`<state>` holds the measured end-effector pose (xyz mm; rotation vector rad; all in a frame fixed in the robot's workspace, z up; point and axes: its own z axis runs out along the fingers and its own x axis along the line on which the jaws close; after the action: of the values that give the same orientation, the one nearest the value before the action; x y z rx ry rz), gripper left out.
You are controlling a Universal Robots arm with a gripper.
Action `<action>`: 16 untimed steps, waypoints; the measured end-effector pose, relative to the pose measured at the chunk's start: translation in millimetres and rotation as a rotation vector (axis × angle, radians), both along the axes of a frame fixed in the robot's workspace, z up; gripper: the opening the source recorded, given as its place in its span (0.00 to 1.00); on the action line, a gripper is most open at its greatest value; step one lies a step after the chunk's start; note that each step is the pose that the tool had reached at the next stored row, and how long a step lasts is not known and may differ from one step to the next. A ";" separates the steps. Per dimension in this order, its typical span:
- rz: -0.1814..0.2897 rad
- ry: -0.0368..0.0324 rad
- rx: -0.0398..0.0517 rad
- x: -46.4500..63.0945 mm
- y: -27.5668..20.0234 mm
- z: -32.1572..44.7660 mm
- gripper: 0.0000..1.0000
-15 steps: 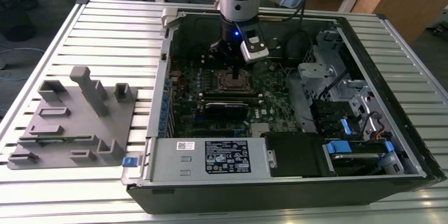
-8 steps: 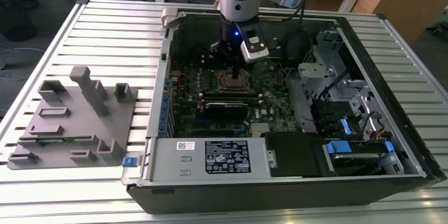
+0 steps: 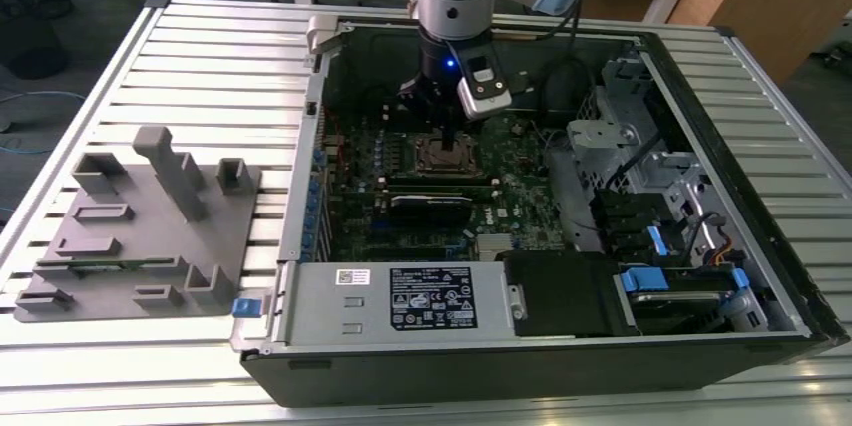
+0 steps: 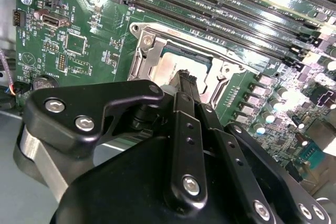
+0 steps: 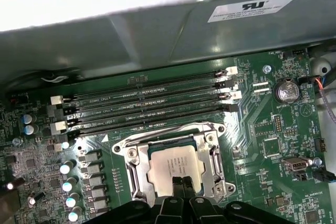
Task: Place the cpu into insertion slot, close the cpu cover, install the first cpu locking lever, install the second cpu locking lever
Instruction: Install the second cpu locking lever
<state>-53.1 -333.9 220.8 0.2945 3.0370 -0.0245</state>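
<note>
The cpu (image 5: 173,162) lies flat in the insertion slot (image 3: 444,157) on the green board, its dull silver top showing. The cpu cover (image 5: 216,156), a silvery frame, lies down around it with the chip showing through its cut-out; in the second wrist view the cpu (image 4: 167,69) and the cpu cover (image 4: 143,56) are partly hidden behind the fingers. My gripper (image 5: 182,183) hangs straight over the socket, its black fingertips (image 4: 184,80) pressed together at the chip's near edge. In the exterior view the gripper (image 3: 446,139) reaches down inside the open computer case.
Long black memory slots (image 5: 147,106) run just beyond the socket, with the case wall (image 5: 157,40) behind them. A row of capacitors (image 5: 68,184) flanks the socket. A drive cage (image 3: 639,147) fills the case's right in the exterior view. A grey fixture (image 3: 134,226) sits at its left.
</note>
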 end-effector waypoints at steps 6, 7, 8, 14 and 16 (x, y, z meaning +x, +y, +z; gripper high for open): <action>0.000 -0.0002 0.0002 0.0 0.1 6.8 0.11; 0.000 -0.0002 0.0003 0.0 0.1 8.5 0.11; 0.000 -0.0002 0.0003 0.0 0.1 10.1 0.11; 0.000 -0.0003 0.0005 0.1 0.1 13.7 0.11; 0.000 -0.0002 0.0003 0.0 0.1 13.9 0.11</action>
<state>-53.1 -333.9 234.7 0.2945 3.0368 -0.0240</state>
